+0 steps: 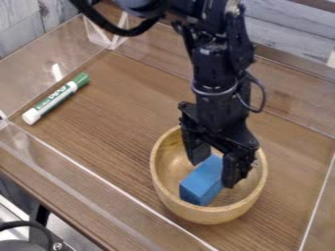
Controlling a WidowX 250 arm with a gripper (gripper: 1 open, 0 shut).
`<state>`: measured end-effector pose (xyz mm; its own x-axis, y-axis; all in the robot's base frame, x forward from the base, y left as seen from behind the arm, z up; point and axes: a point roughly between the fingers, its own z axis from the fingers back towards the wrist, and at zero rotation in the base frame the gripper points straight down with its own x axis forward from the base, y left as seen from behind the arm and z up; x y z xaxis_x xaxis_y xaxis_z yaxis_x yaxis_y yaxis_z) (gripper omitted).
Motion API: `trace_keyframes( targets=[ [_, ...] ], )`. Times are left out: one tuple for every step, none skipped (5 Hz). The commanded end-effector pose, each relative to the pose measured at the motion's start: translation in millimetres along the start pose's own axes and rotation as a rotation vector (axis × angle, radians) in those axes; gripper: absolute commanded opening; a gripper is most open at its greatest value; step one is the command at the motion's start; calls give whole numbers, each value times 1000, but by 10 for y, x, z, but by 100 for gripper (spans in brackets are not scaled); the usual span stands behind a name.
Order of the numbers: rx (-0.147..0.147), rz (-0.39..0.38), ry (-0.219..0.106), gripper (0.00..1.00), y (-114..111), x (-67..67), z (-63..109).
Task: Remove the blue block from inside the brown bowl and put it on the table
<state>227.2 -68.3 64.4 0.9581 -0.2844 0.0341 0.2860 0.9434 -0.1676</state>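
Wood-grain counter (118, 118) with low clear walls fills the single view. Left on it lies a white marker (55, 96) with a green cap; its label is too small to read. Inside the bowl (170, 192) the block (202, 183) rests between the wide-spread end effector (217, 163) fingers, ungripped.

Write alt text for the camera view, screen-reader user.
A black robot arm's open claw points down into a brown bowl, its fingers straddling a blue block that lies in the bowl. The bowl sits near the front of a wood-grain table with low clear walls; a green-and-white marker lies far to the left.
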Motion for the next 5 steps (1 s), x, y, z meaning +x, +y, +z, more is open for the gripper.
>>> trace_keyframes(
  targets=[
    [4, -9, -40, 100, 18, 65, 27],
    [4, -9, -44, 100, 26, 62, -46],
    [3, -8, -46, 100, 34, 57, -102],
    [2, -11, -48, 0, 43, 54, -145],
    [4, -8, -39, 0, 44, 46, -118]
  ],
)
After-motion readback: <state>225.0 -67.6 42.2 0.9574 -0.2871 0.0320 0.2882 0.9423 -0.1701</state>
